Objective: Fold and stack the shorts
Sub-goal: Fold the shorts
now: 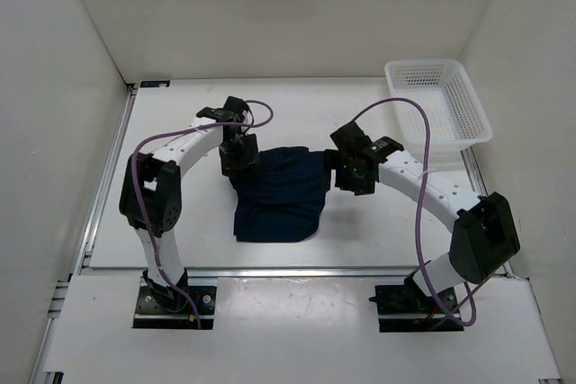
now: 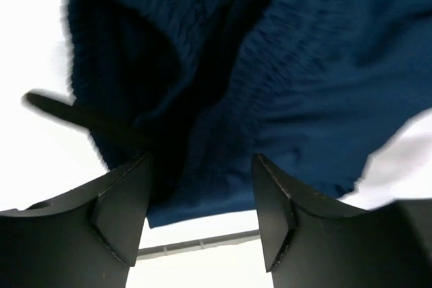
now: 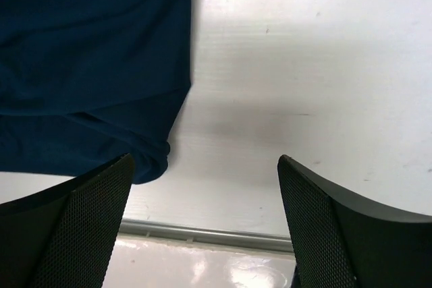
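The dark navy shorts lie in a folded heap at the middle of the white table. My left gripper hangs over their upper left corner. In the left wrist view its fingers stand apart and empty just above the gathered waistband, with a dark drawstring trailing left. My right gripper is at the shorts' right edge. In the right wrist view its mesh-padded fingers are wide open over bare table, with the shorts' edge at upper left.
A white plastic basket stands at the back right of the table. White walls close in the left, back and right. A metal rail runs along the table's front edge, near the arm bases.
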Controlling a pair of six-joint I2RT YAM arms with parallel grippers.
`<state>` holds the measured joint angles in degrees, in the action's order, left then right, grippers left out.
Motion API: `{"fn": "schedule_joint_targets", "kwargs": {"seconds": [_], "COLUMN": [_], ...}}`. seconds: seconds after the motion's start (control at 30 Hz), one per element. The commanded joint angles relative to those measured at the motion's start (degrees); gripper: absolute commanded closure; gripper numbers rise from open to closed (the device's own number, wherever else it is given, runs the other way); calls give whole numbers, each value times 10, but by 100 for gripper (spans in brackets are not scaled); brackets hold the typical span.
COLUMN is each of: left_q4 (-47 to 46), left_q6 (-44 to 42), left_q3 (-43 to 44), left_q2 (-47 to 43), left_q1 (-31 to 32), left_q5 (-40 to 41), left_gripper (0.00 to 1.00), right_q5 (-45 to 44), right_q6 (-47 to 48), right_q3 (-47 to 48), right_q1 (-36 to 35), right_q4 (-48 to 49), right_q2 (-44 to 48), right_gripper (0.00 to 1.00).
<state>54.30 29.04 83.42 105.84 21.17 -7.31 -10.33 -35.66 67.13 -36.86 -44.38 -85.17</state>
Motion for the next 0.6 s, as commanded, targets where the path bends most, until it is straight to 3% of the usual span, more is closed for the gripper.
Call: {"fn": "schedule_joint_targets", "kwargs": {"seconds": [0.0,0.07,0.1,0.17,0.33,0.43,0.53,0.57], "left_q4": [5,-1,-1,-1,-1,5,19,26], "left_q6": [3,3,3,3,8,8,8,8], "left_q3": [10,10,5,5,5,20,33,33], "left_q2": [22,44,44,44,7,-22,-50,-64], "left_q1": [11,16,16,16,16,16,16,16], "left_q5": [22,22,22,22,-1,-20,-41,-46], "left_gripper": [33,45,65,90,90,90,90,90], "right_q5": [90,126,150,181,235,241,241,235], "right_q6": [-4,-4,-9,-9,-16,-16,-21,-21], "right_q3": [-16,-17,-17,-17,-11,-11,-17,-17], "right_q1": [26,38,43,43,36,22,22,22], "right_q4": [70,110,121,167,212,222,228,228], "right_q2": [-17,-63,-77,-111,-170,-187,-182,-173], "right_gripper": [9,10,10,14,20,30,54,74]}}
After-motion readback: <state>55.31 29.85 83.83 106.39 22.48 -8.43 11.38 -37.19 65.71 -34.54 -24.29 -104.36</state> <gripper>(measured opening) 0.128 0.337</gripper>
